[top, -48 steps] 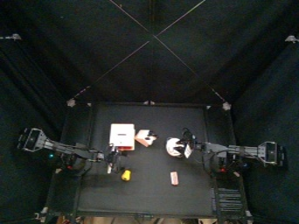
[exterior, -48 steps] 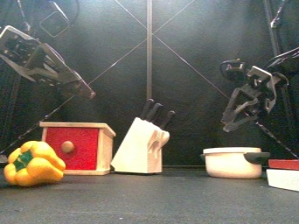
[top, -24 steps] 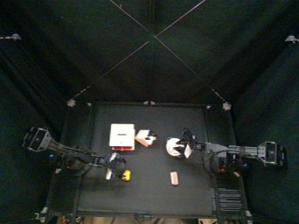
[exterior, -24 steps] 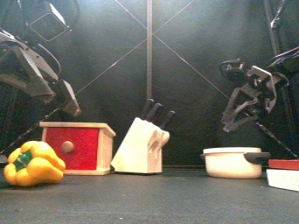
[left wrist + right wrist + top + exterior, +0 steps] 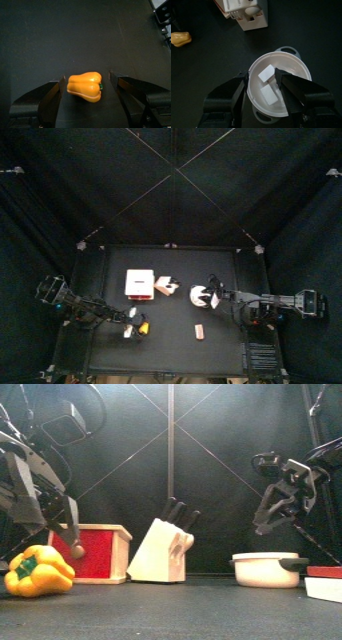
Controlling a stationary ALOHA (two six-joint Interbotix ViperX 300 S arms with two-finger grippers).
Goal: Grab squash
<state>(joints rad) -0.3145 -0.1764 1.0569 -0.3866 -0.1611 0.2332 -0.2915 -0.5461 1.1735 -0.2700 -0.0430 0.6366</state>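
The squash (image 5: pixel 85 85), lying between the left gripper's (image 5: pixel 87 92) spread jaws, looked like smooth, glossy yellow-orange plastic with a small green stem. Those jaws were matt black, seemingly plastic. The table (image 5: pixel 60 35) beneath them was dull black and faintly grainy. Under the right gripper (image 5: pixel 266 86), the white pot (image 5: pixel 281 82) had a smooth, slightly shiny finish. Beyond it, the knife block (image 5: pixel 246 11) looked like pale, matt painted wood.

The black worktop (image 5: pixel 167 353) carries a yellow squash (image 5: pixel 38 573), a white-and-red box (image 5: pixel 91 552), a white knife block (image 5: pixel 164 550), a white pot (image 5: pixel 267 569) and a red-and-white block (image 5: pixel 198 332)
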